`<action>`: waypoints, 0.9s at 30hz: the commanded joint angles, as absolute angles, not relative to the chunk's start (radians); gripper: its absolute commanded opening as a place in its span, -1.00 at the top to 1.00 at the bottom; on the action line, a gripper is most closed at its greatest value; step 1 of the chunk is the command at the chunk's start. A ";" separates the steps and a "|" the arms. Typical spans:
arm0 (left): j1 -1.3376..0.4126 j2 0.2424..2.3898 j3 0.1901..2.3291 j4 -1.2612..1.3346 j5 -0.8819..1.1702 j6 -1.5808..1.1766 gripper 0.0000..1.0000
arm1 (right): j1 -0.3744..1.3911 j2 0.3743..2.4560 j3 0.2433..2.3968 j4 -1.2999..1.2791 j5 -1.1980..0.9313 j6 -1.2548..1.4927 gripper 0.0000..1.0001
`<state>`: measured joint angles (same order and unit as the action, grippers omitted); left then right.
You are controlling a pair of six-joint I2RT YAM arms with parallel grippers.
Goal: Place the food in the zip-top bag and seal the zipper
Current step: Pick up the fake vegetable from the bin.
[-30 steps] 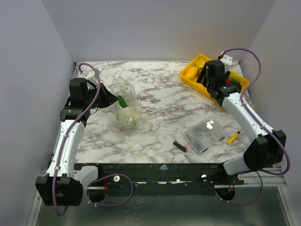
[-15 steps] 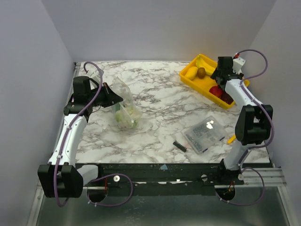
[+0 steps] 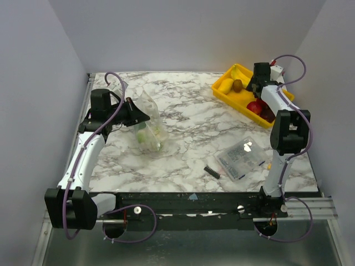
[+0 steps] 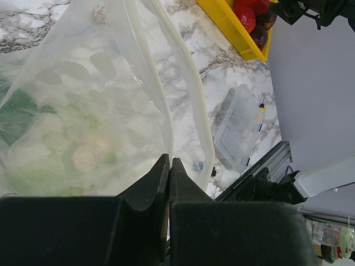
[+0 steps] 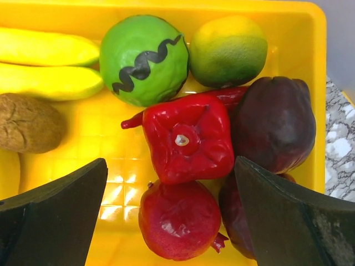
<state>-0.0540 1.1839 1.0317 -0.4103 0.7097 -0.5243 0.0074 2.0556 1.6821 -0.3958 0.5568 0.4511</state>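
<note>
The clear zip-top bag (image 3: 150,132) lies at the left of the table with green food inside. My left gripper (image 3: 137,115) is shut on its mouth edge; the left wrist view shows the jaws (image 4: 169,162) pinched on the film beside the white zipper strip (image 4: 191,83). My right gripper (image 3: 256,83) hangs open over the yellow tray (image 3: 222,93). Between its fingers in the right wrist view (image 5: 171,166) lie a red pepper (image 5: 188,138) and a red pomegranate (image 5: 180,219). A dark purple fruit (image 5: 274,124), green ball (image 5: 143,58), lemon (image 5: 227,50), bananas (image 5: 47,66) and kiwi (image 5: 28,122) lie around them.
A flat clear packet of small parts (image 3: 241,158) lies at the front right. A black ridged piece (image 3: 211,171) is left of it and a yellow-handled tool (image 3: 274,162) is right of it. Walls close in the table at the left, back and right.
My right arm has folded back and upright, and its gripper has stayed over the tray. My left gripper has shifted slightly right with the bag's edge in it.
</note>
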 commanded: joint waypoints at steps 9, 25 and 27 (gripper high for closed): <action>-0.098 1.195 1.038 -0.422 0.735 -0.499 1.00 | -0.021 2.085 1.674 -0.410 0.566 0.412 -0.99; -0.114 1.197 1.043 -0.437 0.719 -0.486 1.00 | -0.043 2.107 1.673 -0.359 0.476 0.393 -0.54; -0.114 1.196 1.043 -0.437 0.718 -0.483 1.00 | -0.043 2.077 1.658 -0.357 0.476 0.400 -0.38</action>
<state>-0.1074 1.1973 1.0317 -0.4213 0.7109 -0.5049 -0.0341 2.1334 1.6852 -0.3874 0.5114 0.4000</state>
